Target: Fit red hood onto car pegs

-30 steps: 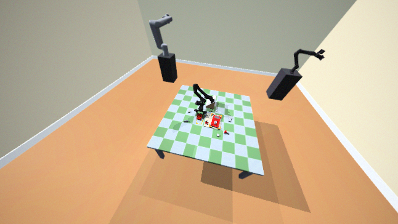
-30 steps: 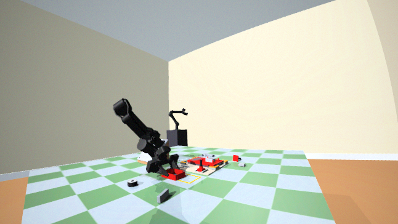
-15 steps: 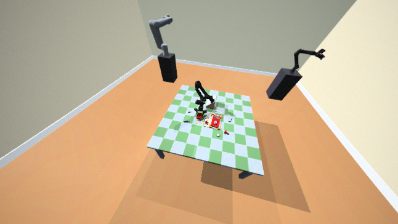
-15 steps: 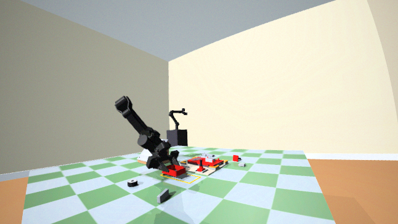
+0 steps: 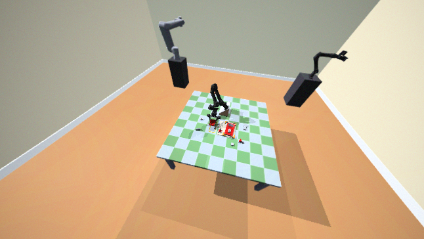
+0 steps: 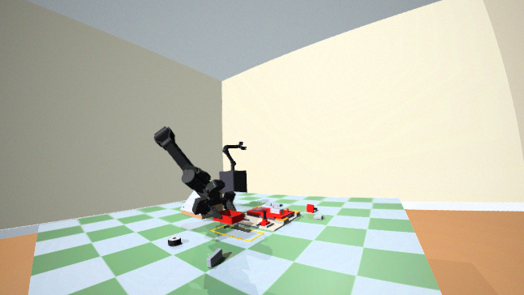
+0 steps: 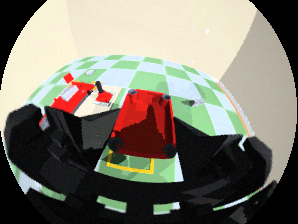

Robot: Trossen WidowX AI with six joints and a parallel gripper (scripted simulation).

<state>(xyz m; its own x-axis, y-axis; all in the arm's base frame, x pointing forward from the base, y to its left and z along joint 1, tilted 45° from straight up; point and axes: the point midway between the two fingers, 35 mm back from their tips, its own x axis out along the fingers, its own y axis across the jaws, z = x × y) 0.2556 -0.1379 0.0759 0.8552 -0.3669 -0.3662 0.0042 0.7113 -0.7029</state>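
Red hood (image 7: 143, 125) is clamped in the end effector (image 7: 141, 137), lifted off the surface. Hood should be kept level while carried to the chassis (image 6: 271, 213) alongside.

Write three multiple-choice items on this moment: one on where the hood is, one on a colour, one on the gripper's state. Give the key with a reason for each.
1. Where is the red hood?
A. Seated on the car chassis
B. Lifted in the gripper, above the yellow outline
C. On the floor under the table

2. What colours are the squares of the table top?
A. Green and pale blue-white
B. Red and black
C. Plain orange

3. What is the gripper doing?
A. Open, away from everything
B. Shut on nothing
C. Shut on the hood

Key:
1 B: the exterior view shows the hood off the table, above the yellow outline and beside the chassis.
2 A: the checks are green and pale.
3 C: the wrist view shows the hood between the dark fingers.
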